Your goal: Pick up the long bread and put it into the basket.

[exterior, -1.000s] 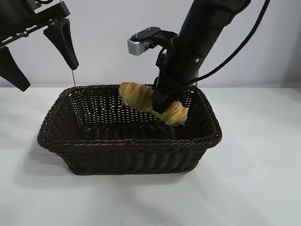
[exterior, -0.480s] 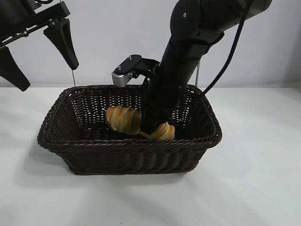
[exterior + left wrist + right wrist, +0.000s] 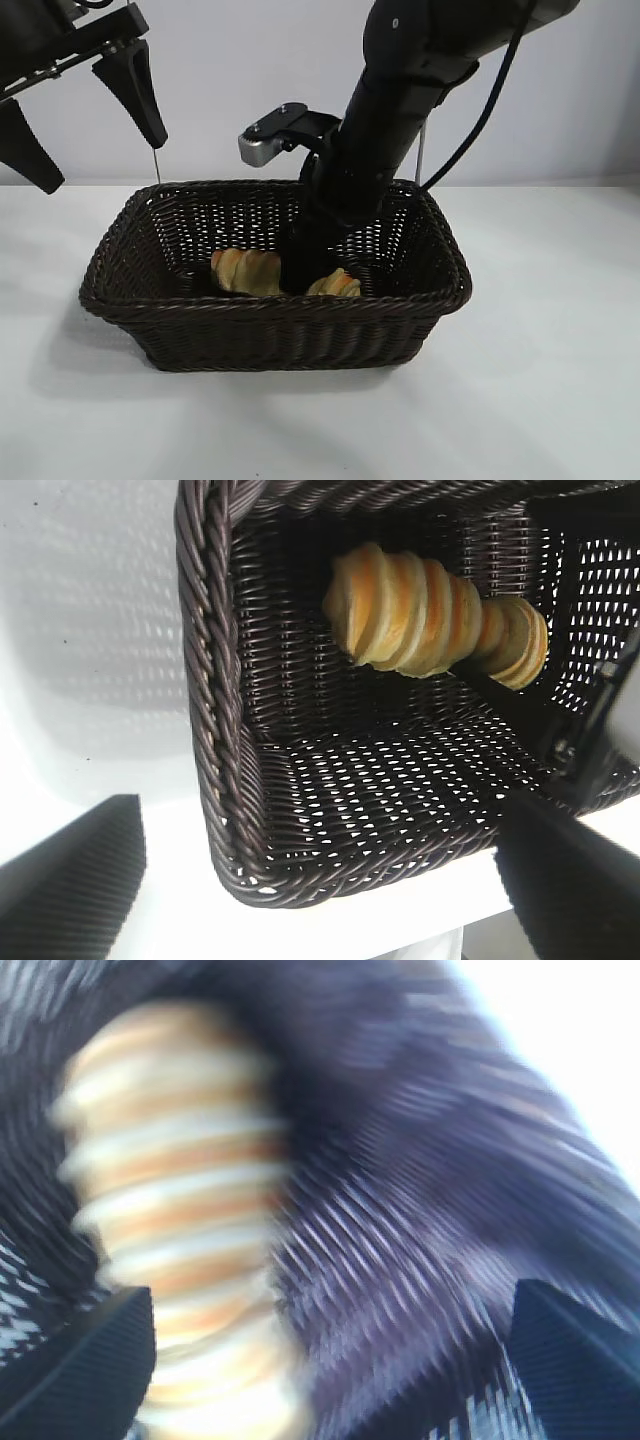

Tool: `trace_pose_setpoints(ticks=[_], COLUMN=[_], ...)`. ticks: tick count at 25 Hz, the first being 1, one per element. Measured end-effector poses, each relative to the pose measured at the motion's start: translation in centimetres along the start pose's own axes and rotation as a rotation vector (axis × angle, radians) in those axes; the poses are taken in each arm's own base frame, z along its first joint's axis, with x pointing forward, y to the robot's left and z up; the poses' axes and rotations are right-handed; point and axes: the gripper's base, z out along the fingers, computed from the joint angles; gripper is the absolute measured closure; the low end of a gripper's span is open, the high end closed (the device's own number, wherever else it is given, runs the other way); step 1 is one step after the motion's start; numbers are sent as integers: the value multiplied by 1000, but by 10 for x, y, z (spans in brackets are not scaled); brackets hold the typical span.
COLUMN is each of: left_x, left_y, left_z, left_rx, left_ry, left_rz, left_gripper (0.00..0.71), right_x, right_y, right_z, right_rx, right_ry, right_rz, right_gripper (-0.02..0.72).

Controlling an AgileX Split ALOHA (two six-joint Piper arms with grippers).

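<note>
The long bread [image 3: 245, 272], golden with browner ridges, lies on the floor of the dark brown wicker basket [image 3: 270, 308]. My right gripper [image 3: 303, 262] reaches down inside the basket right over the bread's middle. In the right wrist view its fingers [image 3: 90, 1370] stand wide apart, and the bread [image 3: 170, 1210] lies loose near one of them. My left gripper [image 3: 85, 120] is open and empty, raised above the basket's back left corner. The left wrist view shows the bread [image 3: 430, 615] in the basket [image 3: 210, 730] from above.
The basket stands on a white table [image 3: 540, 380] before a pale wall. The right arm [image 3: 400, 90] slants over the basket's back right half. The right gripper's body shows at the edge of the left wrist view [image 3: 600, 720].
The right gripper carried the bread down from above the rim into the basket and opened. The bread now rests on the basket floor. The left arm has not moved.
</note>
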Motion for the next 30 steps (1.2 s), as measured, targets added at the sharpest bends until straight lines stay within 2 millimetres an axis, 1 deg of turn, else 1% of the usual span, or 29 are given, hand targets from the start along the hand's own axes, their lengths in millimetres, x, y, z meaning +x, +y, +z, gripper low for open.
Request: trace_pose_setpoints(ticks=[3, 5, 8, 12, 15, 17, 21, 26, 30], left_x=[-1, -1, -1, -1, -1, -1, -1, -1, -1], left_y=[0, 0, 0, 0, 0, 0, 0, 0, 0], left_z=[0, 0, 0, 0, 0, 0, 0, 0, 0], left_rx=[0, 0, 0, 0, 0, 0, 0, 0, 0], left_ry=[-10, -11, -11, -12, -12, -12, -12, -12, -12], left_rz=[0, 0, 0, 0, 0, 0, 0, 0, 0], left_gripper=[24, 24, 24, 24, 24, 24, 24, 24, 24], right_x=[2, 7, 17, 26, 27, 27, 25, 27, 27], right_y=[-4, -11, -23, -40, -47, -48, -44, -42, -41], right_z=[-20, -27, -34, -43, -51, -54, -62, -77, -88], right_rx=[25, 41, 60, 35, -1, -26, -62, -63, -61], right_ry=[54, 98, 166, 200, 179, 169, 159, 170, 148], right_rz=[249, 410, 547, 666, 732, 759, 776, 764, 759], right_gripper=[9, 9, 9, 9, 9, 9, 9, 8, 8])
